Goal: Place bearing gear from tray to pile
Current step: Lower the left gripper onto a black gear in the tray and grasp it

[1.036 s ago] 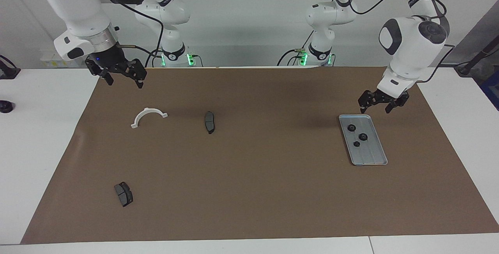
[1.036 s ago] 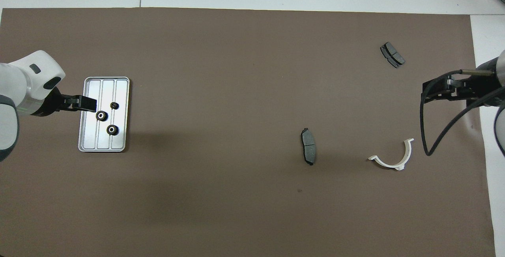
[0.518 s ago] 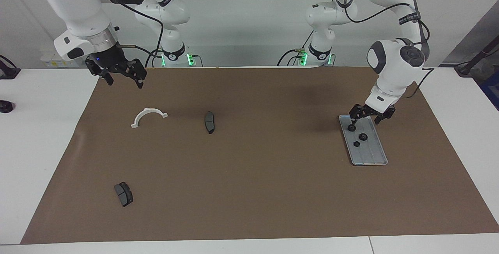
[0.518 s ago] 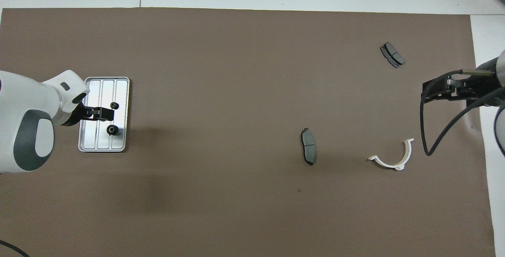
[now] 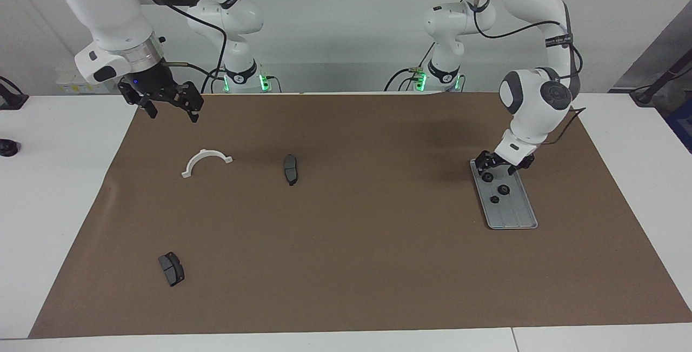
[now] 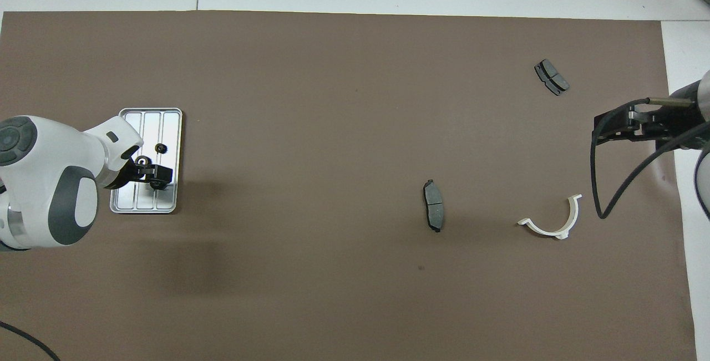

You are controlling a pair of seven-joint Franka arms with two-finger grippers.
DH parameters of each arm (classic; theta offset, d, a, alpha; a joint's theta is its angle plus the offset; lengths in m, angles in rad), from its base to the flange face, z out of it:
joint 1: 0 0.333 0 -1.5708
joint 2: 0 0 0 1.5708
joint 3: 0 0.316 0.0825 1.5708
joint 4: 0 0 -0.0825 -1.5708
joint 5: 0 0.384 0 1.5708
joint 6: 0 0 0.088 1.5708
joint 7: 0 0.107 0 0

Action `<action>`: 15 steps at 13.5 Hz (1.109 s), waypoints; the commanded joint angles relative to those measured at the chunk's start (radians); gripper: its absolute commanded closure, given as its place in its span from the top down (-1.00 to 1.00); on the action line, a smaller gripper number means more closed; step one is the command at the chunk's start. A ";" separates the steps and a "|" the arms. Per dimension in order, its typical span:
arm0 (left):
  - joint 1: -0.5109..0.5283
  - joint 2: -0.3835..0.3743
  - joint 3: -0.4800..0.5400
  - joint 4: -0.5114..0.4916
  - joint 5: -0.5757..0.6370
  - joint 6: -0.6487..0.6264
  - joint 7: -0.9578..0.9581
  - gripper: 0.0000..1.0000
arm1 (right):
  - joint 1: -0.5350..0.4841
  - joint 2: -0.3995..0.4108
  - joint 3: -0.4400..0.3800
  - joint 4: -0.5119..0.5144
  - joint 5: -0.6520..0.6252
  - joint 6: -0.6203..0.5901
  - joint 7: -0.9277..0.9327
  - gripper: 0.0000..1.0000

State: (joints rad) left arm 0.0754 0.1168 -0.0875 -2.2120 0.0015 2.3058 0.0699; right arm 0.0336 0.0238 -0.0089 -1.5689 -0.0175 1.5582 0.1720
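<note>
Where ridged metal tray (image 5: pixel 512 212) lies, round toothed gears (image 5: pixel 503 189).

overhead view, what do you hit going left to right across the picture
left gripper over the tray → dark brake pad → white half-ring bracket, with the second brake pad at about the same place across → right gripper, waiting.

Left arm (image 5: pixel 532 103) reached steeply down, wrist bent toward the table, left gripper (image 5: pixel 501 164) low with fingers spread. Right arm (image 5: pixel 113 14) waited, raised; right gripper (image 5: pixel 170 104) hung in the air, fingers apart, pointing down.
</note>
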 commanded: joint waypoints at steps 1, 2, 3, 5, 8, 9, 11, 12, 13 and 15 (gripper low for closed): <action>0.014 0.014 -0.006 -0.018 -0.014 0.050 -0.001 0.79 | -0.004 -0.021 0.001 -0.026 0.019 0.020 -0.011 1.00; 0.014 0.020 -0.006 -0.020 -0.014 0.053 -0.001 0.67 | -0.004 -0.021 0.001 -0.026 0.019 0.020 -0.011 1.00; 0.014 0.023 -0.006 -0.020 -0.014 0.053 -0.001 0.57 | -0.004 -0.021 0.001 -0.026 0.019 0.020 -0.012 1.00; 0.014 0.032 -0.006 -0.023 -0.014 0.073 -0.002 0.41 | -0.004 -0.021 0.001 -0.026 0.019 0.020 -0.012 1.00; 0.009 0.052 -0.006 -0.026 -0.015 0.093 -0.016 0.22 | -0.004 -0.021 0.001 -0.026 0.019 0.020 -0.011 1.00; 0.009 0.052 -0.006 -0.026 -0.015 0.087 -0.018 0.15 | -0.004 -0.021 0.001 -0.026 0.019 0.020 -0.012 1.00; 0.006 0.052 -0.006 -0.026 -0.015 0.077 -0.019 0.04 | -0.004 -0.021 0.001 -0.026 0.019 0.020 -0.012 1.00; 0.004 0.050 -0.006 -0.026 -0.015 0.070 -0.021 0.01 | -0.004 -0.021 0.001 -0.026 0.019 0.020 -0.012 1.00; 0.004 0.049 -0.006 -0.026 -0.015 0.058 -0.021 -0.06 | -0.004 -0.021 0.001 -0.026 0.019 0.020 -0.012 1.00; 0.004 0.049 -0.006 -0.026 -0.015 0.053 -0.019 -0.21 | -0.007 -0.021 0.001 -0.026 0.019 0.020 -0.012 1.00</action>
State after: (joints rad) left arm 0.0752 0.1642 -0.0919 -2.2194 -0.0053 2.3628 0.0572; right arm 0.0336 0.0238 -0.0089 -1.5689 -0.0175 1.5582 0.1720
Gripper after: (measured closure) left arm 0.551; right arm 0.000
